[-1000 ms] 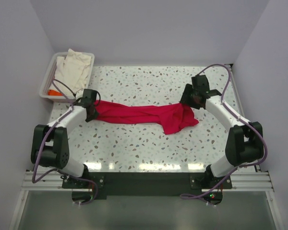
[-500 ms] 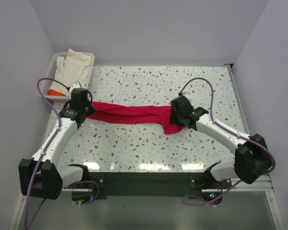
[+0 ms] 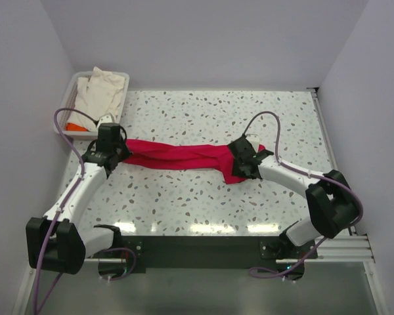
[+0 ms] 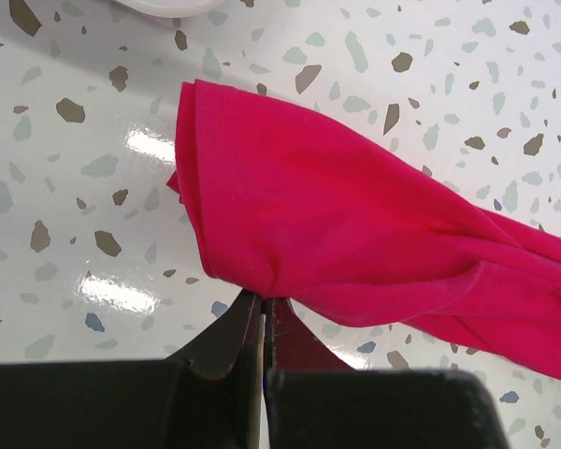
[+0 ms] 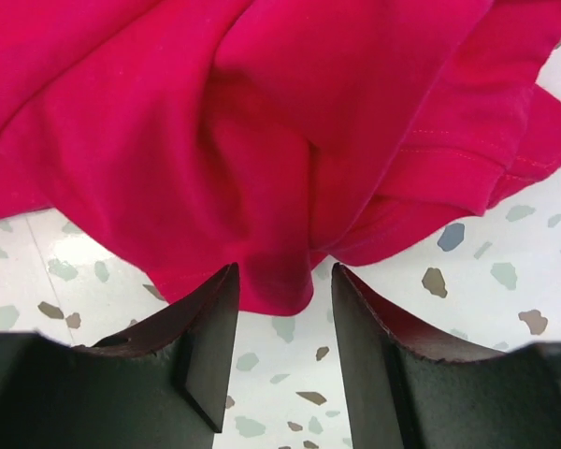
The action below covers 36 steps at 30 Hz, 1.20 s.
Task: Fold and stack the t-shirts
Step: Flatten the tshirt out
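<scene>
Across the tabletop (image 3: 184,197), holds red shirt (image 3: 184,156) roped out in a band. Pinches its left hem in left tool (image 4: 262,313), fingers together on the cloth. Sets right tool (image 5: 282,281) spread apart at the bunched right end, cloth seemingly between the tips. Shows cream shirt (image 3: 102,92) in tray (image 3: 64,111) at far left.

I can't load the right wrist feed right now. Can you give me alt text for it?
The right gripper is open, and a fold of the bunched red t-shirt dips at its lower edge into the gap between the black jaws. The cloth fills the upper part of the view, with the speckled white table showing below and to its right.
</scene>
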Tool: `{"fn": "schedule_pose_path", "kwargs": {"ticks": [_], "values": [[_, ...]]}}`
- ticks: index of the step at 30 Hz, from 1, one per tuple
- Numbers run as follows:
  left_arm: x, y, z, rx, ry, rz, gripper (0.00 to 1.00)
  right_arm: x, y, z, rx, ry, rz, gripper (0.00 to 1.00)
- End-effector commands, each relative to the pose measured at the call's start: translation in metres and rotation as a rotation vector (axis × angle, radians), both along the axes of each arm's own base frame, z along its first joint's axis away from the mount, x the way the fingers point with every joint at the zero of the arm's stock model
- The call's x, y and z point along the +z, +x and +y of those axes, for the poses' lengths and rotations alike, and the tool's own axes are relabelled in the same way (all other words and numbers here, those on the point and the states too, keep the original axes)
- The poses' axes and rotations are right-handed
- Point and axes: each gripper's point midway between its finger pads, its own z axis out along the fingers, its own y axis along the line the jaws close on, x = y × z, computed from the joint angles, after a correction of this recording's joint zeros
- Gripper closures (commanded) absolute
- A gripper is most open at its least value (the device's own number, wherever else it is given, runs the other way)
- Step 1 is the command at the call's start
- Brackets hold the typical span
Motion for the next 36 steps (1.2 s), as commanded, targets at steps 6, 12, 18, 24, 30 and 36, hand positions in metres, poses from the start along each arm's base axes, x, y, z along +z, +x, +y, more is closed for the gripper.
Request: {"fn": "schedule_pose_path", "kwargs": {"ticks": [6,12,18,24,30,36], "values": [[0.011,0.008,0.000,-0.014,-0.003,-0.058,1.00,0.000,0.016,0.016,-0.023,0.059,-0.039,0.59],[0.011,0.007,0.000,-0.013,-0.005,-0.061,1.00,0.005,0.015,0.015,-0.025,0.058,-0.039,0.88],[0.022,0.007,0.000,-0.014,-0.009,-0.089,1.00,0.059,0.017,0.013,-0.013,0.087,-0.119,1.00],[0.053,0.003,0.002,-0.009,-0.009,-0.150,1.00,0.159,0.015,-0.010,-0.024,0.089,-0.302,1.00],[0.097,-0.013,0.005,0.002,-0.016,-0.241,1.00,0.239,-0.010,-0.037,-0.043,0.137,-0.456,1.00],[0.147,-0.039,0.007,0.006,-0.041,-0.345,1.00,0.303,-0.040,-0.059,-0.049,0.211,-0.577,1.00]]}}
